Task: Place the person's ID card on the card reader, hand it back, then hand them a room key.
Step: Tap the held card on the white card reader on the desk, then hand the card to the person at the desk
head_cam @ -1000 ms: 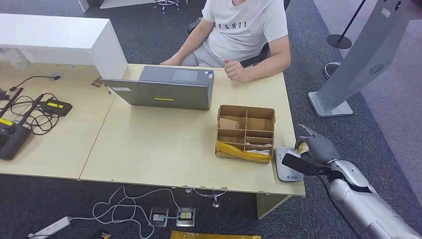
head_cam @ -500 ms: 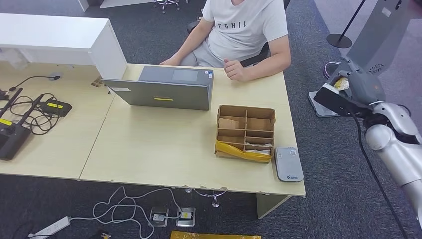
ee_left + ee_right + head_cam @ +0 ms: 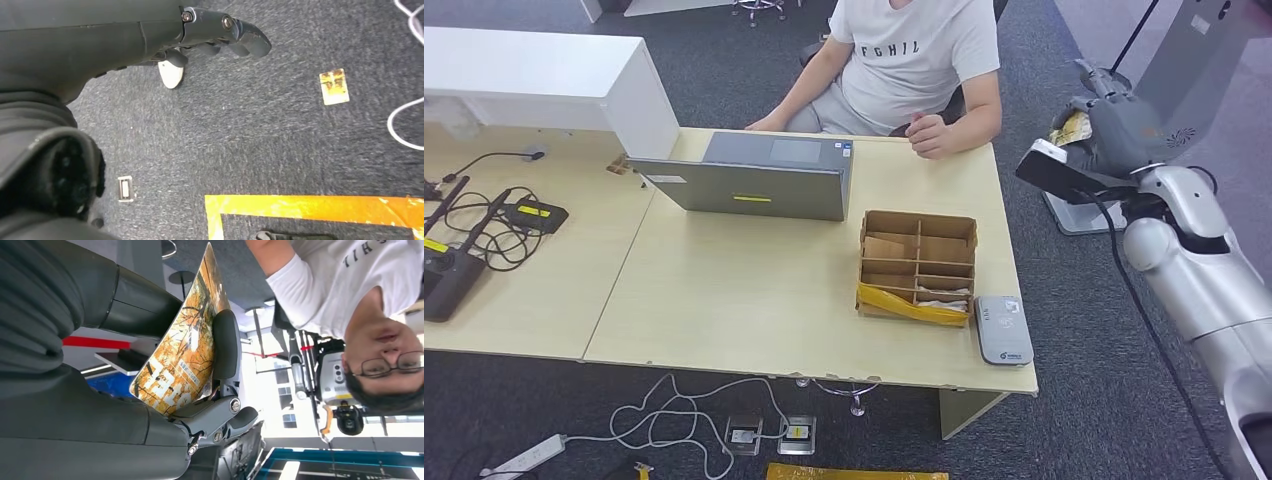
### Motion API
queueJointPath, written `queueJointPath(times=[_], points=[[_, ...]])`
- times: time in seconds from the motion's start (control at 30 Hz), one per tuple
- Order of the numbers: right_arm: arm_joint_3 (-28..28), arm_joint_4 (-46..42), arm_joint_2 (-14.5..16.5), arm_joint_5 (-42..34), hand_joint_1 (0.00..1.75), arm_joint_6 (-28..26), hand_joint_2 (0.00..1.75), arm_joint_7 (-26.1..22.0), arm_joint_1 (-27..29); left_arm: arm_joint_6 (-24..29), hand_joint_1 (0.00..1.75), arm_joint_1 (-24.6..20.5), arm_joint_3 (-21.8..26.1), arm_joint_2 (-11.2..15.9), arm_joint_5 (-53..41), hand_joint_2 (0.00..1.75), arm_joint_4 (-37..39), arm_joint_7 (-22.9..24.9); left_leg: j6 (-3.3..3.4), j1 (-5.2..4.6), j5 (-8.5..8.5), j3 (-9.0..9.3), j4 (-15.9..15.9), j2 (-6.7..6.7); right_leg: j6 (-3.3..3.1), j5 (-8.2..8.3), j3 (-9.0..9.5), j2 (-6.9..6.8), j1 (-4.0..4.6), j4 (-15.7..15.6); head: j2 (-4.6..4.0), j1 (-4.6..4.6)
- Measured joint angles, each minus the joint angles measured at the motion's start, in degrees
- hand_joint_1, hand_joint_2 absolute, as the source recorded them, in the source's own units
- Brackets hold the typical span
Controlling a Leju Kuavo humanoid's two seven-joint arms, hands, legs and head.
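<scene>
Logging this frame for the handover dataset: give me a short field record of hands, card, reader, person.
right robot hand: raised beside the desk's far right corner, holding a card
card: orange-yellow printed card, pinched between thumb and fingers, facing the person
left robot hand: hanging over the carpet, holding nothing, fingers extended
card reader: grey, flat on the desk's near right corner, nothing on it
person: seated at the far side, fist resting on the desk edge, not yet reaching
cardboard tray: beside the reader

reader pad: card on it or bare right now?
Bare. The card reader lies at the desk's near corner with nothing on top; the right hand holds a yellow card raised beside the desk.
</scene>
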Motion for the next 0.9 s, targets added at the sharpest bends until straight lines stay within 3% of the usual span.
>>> queueJointPath(times=[0.5, 0.9], points=[[0.10, 9.94, 9.86, 0.08, 1.75, -2.90, 1.75, -1.54, -0.76, -0.05, 0.00, -0.72, -1.14, -0.31, -0.20, 0.00, 0.00, 1.14, -0.02, 0.00, 0.01, -0.01, 0.00, -0.01, 0.00, 0.00, -0.03, 0.01, 0.00, 0.00, 0.00, 0.01], [0.08, 14.90, 12.52, 1.10, 1.72, -3.21, 1.75, -1.67, -0.74, -0.50, 0.00, -0.72, -1.27, -0.31, -0.20, 0.00, 0.00, 1.14, -0.02, 0.00, 0.01, 0.00, 0.00, 0.00, 0.00, 0.00, -0.04, 0.01, 0.00, -0.01, 0.00, 0.01]])
